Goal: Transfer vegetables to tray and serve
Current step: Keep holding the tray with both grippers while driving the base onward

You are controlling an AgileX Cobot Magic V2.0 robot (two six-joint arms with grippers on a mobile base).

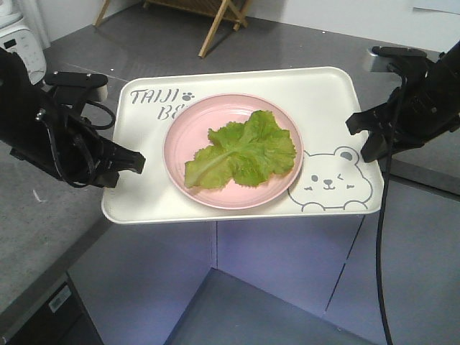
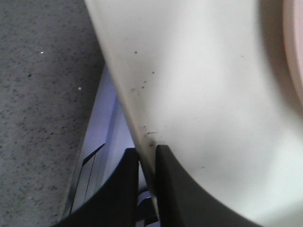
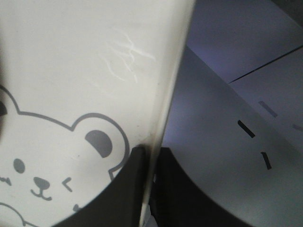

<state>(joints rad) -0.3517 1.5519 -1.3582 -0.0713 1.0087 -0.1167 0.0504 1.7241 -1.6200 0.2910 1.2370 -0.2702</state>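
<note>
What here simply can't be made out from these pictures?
Front view: grey lettering on the cream-white rectangular plastic tray, partly covered by the round pink plate.
Front view: plate's middle, under the crinkled green lettuce leaves.
Right wrist view: bear drawing, cut off by bottom edge.

Even bright light; tray point(image 2: 199, 94) blurred close-up in wrist views.

— What have your jaws got?
— My right gripper point(image 3: 150, 158) is clamped on the edge of the tray point(image 3: 71, 56). One dark finger point(image 3: 125, 194) lies on top, the other sits under the rim.
— What's nearest?
— The bear drawing point(image 3: 42, 165); my upper finger overlaps its outline. Faint scratches point(image 3: 125, 56) mark the cream surface further along the edge.
— And past the edge?
— Grey panels point(image 3: 236, 71) with a seam and short dark dashes.
</note>
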